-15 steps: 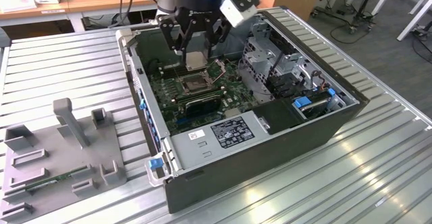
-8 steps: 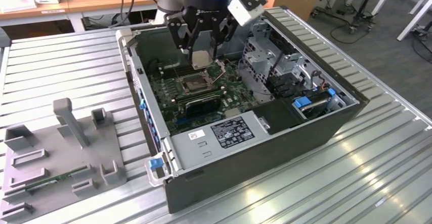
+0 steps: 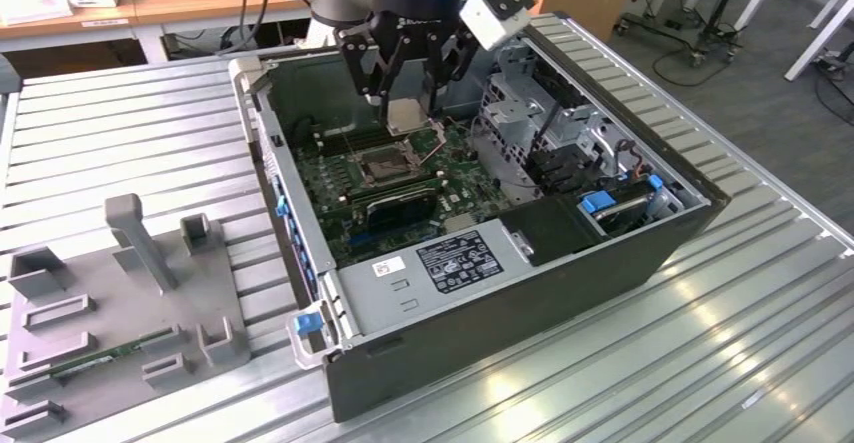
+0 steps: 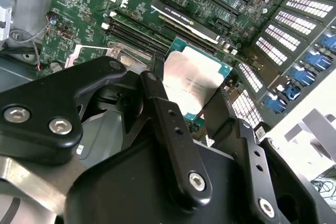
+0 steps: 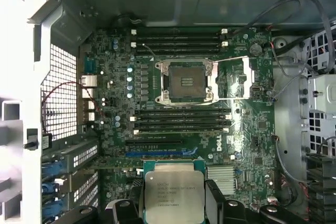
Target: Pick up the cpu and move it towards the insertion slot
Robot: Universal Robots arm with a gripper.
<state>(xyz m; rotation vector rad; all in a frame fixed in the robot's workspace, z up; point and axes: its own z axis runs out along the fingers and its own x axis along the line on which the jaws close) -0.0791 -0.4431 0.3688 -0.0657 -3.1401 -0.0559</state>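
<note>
My gripper (image 3: 406, 103) hangs inside the open computer case and is shut on the cpu (image 3: 404, 116), a small square chip with a silvery top and a green rim. In both wrist views the black fingers (image 4: 157, 103) press on two opposite edges of the cpu (image 4: 191, 80), (image 5: 170, 192). The chip is held in the air above the green motherboard. The insertion slot (image 3: 387, 168), (image 5: 186, 81) is a dark square socket in a silver bracket with its latch frame swung open. It lies a short way from the chip, toward the near side in the exterior view.
The computer case (image 3: 667, 233) lies on its side on a ribbed metal table. Black memory slots (image 5: 181, 121) lie between the cpu and the socket. A power supply (image 3: 441, 263) and drive bays (image 3: 607, 203) fill the near and right parts. A grey fixture block (image 3: 120, 303) stands at the exterior view's left.
</note>
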